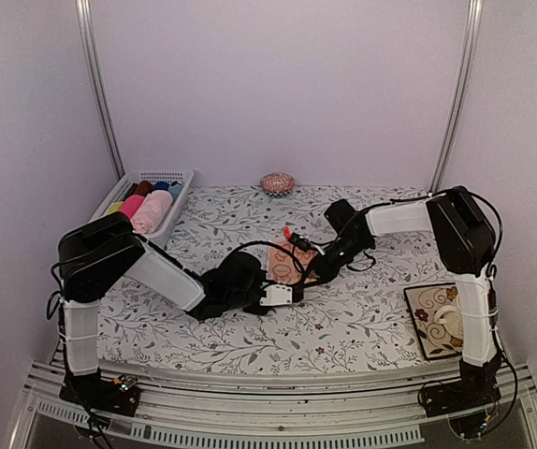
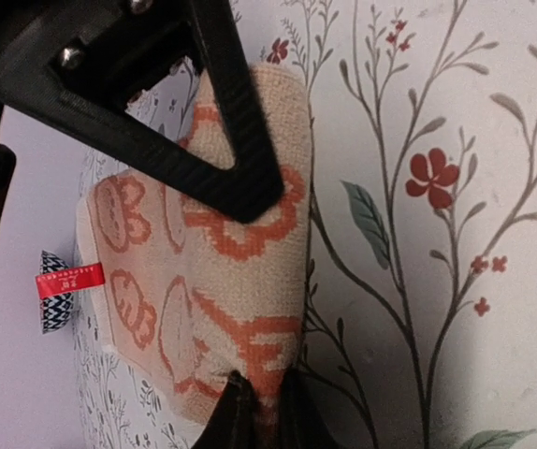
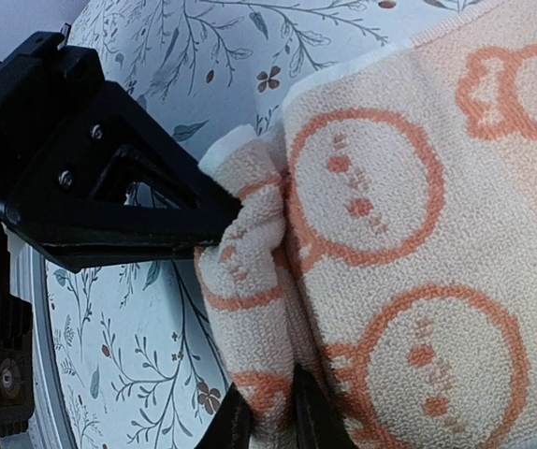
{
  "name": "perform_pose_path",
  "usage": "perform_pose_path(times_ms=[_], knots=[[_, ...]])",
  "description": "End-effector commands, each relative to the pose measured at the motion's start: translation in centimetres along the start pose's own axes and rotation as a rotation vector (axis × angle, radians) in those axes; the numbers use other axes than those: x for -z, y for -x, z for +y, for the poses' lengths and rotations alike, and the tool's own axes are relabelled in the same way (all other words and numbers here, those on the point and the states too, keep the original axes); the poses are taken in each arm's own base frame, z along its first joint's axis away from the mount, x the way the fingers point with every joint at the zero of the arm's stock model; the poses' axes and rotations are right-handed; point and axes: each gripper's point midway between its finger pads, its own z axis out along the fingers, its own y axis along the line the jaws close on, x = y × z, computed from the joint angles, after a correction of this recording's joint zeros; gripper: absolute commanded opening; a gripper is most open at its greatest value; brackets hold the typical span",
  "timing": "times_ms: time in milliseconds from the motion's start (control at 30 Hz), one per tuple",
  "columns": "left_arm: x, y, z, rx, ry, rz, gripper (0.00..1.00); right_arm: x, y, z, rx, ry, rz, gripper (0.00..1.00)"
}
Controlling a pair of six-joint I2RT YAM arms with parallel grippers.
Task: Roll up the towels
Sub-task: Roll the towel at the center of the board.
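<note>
Towel (image 1: 285,260) of peach terry with orange outlined round figures, lying mid-surface (image 1: 362,318) between the two arms. Running lengthwise from near to far, with its red tag (image 2: 69,279) at the far end and pointing toward the back. Bunching at one edge into a thick fold, being pinched there by the right fingers (image 3: 128,187). Being pinched at the fold by the left fingers (image 2: 222,122) too, nearly closed.
</note>
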Motion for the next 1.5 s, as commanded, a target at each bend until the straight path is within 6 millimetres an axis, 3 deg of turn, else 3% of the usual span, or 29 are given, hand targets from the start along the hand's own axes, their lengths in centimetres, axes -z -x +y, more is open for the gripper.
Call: perform_pose_path(times_ms=[0,200,467,700,867,1033,1300,1467], knots=[[-0.2,-2.0,-5.2,-0.011,-0.180,0.060,0.03,1.3,-0.8,-2.8,-0.062,-0.067,0.013,0.22],[-0.6,-1.8,-6.1,0.031,-0.277,0.073,0.00,4.3,1.4,-2.4,-0.004,-0.131,-0.044,0.43],[0.1,-0.4,-5.9,0.164,-0.472,0.067,0.00,8.6,1.8,-2.0,0.136,-0.328,-0.100,0.71],[1.2,0.2,-5.9,0.377,-0.689,0.074,0.00,10.8,0.8,1.2,0.371,-0.411,-0.193,0.78],[1.6,-0.6,-4.9,0.591,-0.808,0.065,0.00,10.5,0.1,4.4,0.657,-0.485,-0.231,0.78],[1.1,-1.1,-3.9,0.732,-0.886,0.055,0.00,8.7,0.1,6.3,0.844,-0.530,-0.228,0.78],[0.0,-1.0,-3.7,0.859,-1.003,0.095,0.00,4.1,0.4,5.2,0.990,-0.588,-0.113,0.75],[0.1,-1.0,-3.7,0.889,-1.031,0.101,0.00,2.7,0.6,3.5,1.004,-0.633,-0.058,0.73]])
